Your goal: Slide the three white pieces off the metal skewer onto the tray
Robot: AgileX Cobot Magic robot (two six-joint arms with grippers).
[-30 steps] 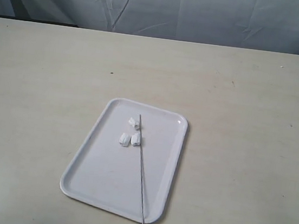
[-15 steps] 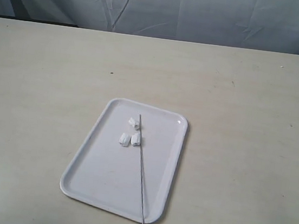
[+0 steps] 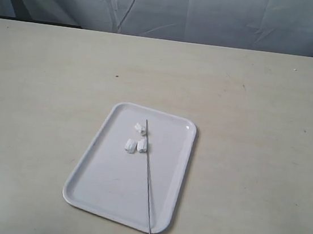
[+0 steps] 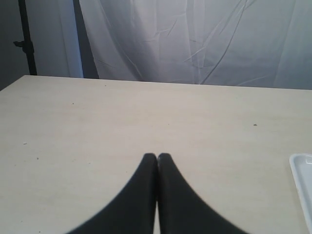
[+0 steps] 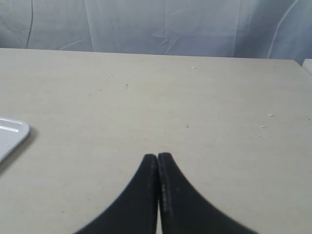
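left pincer (image 4: 157, 157) together, empty | right pincer (image 5: 157, 157) together, empty | three small white chunks (image 3: 130, 146) on flat white rectangular tray (image 3: 108, 185), just left of thin silvery metal skewer (image 3: 148, 184) overhanging near rim

Bare table (image 3: 257, 135) surrounds the tray (image 3: 97, 184) to its left, right and far side, open up to the grey cloth backdrop (image 3: 214, 15) behind the far edge. On the tray, the metal skewer (image 3: 148, 184) lies lengthwise along the right half, its near end sticking out past the tray's near rim. The three white pieces (image 3: 130, 146) cluster just left of the skewer's far tip. The tray's near left part is bare; right of the skewer a bare area narrows toward the near rim. The left gripper (image 4: 157, 157) and right gripper (image 5: 157, 157), fingers pressed together, hang over bare table beside the tray.
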